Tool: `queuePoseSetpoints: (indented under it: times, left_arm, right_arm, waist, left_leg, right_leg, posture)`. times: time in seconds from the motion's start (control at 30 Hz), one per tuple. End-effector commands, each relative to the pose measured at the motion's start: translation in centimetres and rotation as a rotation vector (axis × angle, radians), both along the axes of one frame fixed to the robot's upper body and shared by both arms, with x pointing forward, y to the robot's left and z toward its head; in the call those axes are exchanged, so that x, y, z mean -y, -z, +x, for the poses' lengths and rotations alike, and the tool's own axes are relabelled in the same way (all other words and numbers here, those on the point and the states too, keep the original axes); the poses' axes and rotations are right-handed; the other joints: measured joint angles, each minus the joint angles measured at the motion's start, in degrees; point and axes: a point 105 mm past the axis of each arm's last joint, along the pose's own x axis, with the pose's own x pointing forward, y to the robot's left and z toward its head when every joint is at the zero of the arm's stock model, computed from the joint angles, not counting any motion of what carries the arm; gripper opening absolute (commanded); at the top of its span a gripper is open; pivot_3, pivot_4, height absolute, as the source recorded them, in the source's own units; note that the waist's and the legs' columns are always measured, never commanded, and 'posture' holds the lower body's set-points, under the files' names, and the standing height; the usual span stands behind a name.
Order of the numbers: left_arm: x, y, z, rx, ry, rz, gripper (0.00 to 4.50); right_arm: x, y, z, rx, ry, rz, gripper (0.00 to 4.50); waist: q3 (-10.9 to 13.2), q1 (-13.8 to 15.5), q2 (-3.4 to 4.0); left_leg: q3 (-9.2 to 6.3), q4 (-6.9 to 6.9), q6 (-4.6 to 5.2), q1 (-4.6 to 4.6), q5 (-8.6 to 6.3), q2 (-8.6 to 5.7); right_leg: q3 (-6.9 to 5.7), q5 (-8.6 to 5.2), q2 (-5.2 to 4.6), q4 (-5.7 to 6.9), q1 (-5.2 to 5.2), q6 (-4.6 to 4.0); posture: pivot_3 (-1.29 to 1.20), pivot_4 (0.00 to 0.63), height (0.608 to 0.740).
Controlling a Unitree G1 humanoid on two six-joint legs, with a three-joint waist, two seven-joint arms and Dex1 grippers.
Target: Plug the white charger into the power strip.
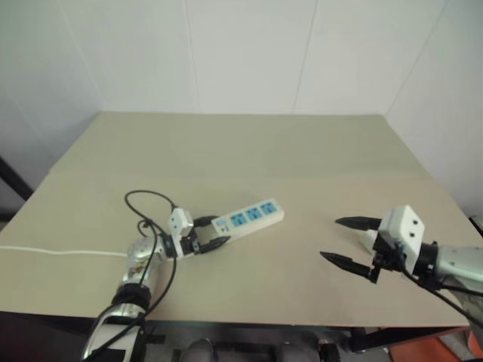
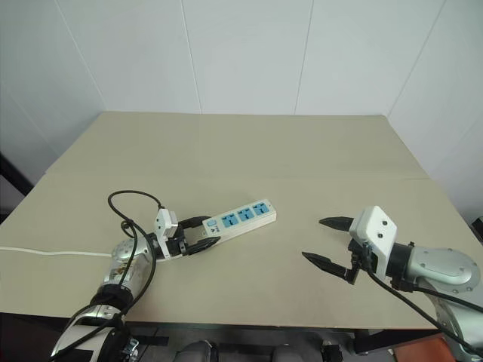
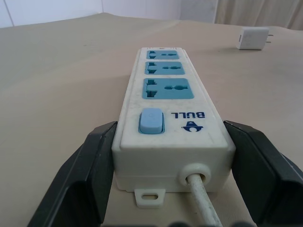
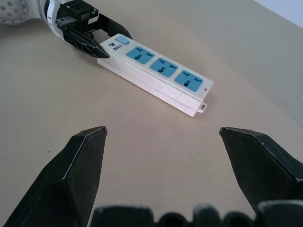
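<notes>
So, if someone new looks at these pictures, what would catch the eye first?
Most likely the power strip, a white bar with three blue sockets, lying on the tan table left of the middle. The left gripper has its black fingers on either side of the strip's switch end, where the cord leaves. On the right, the right gripper hangs wide open over bare table, holding nothing, and the white charger lies close by on the tabletop.

Jaws flank switch end of power strip [image 3: 168, 118]; white charger [image 3: 253, 38] well beyond.
</notes>
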Motion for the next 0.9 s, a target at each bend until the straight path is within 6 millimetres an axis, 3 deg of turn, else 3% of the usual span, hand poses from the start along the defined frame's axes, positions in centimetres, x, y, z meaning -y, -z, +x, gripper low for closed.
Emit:
queuePoseSetpoints:
  times: [0.03,0.2,0.5,0.7,0.9]
  left_arm:
    - [0.7,0.9,-0.6,-0.036,0.043,0.030,3.22]
    - [0.6,0.3,-2.0,-0.024,0.165,0.066,3.22]
    - [1.1,-0.5,-3.0,0.003,0.293,0.101,3.22]
    - [1.1,-0.6,-2.6,0.021,0.291,0.124,3.22]
    - [1.9,-0.3,-2.7,0.020,0.310,0.113,3.22]
  right_arm:
    - [0.0,-1.0,0.0,0.052,0.001,-0.008,4.50]
    - [1.7,-1.6,1.4,0.014,0.126,-0.119,4.50]
    - [5.9,-2.2,5.4,-0.314,0.416,-0.360,4.50]
    - [6.3,-2.6,7.1,-0.519,0.597,-0.375,4.50]
    - [6.4,-1.2,7.1,-0.665,0.651,-0.419,4.50]
  waist:
    - [0.00,0.06,0.00]
    - [0.01,-0.13,-0.01]
    - [0.01,-0.47,-0.01]
    - [0.01,-0.46,0.00]
    - [0.00,0.06,0.00]
  left_leg:
    - [0.00,0.00,0.00,0.00,0.00,0.00]
    - [0.01,-0.01,0.00,-0.06,0.00,-0.01]
    - [0.06,-0.03,0.00,-0.32,0.00,0.02]
    - [0.05,-0.03,0.01,-0.78,0.01,0.02]
    - [0.04,-0.02,0.02,-0.87,0.00,0.00]
  right_leg:
    - [0.00,0.00,0.00,0.00,0.00,0.00]
    - [-0.01,0.02,-0.02,-0.03,-0.06,-0.04]
    - [0.01,0.23,-0.06,-0.03,-0.45,-0.46]
    - [0.01,0.26,-0.05,0.02,-0.92,-0.49]
    - [-0.01,0.26,-0.08,-0.03,-0.93,-0.48]
  posture:
    - [0.00,0.150,0.740]
    - [0.00,0.150,0.740]
    - [0.00,0.150,0.740]
    - [0.00,0.150,0.740]
    - [0.00,0.150,0.740]
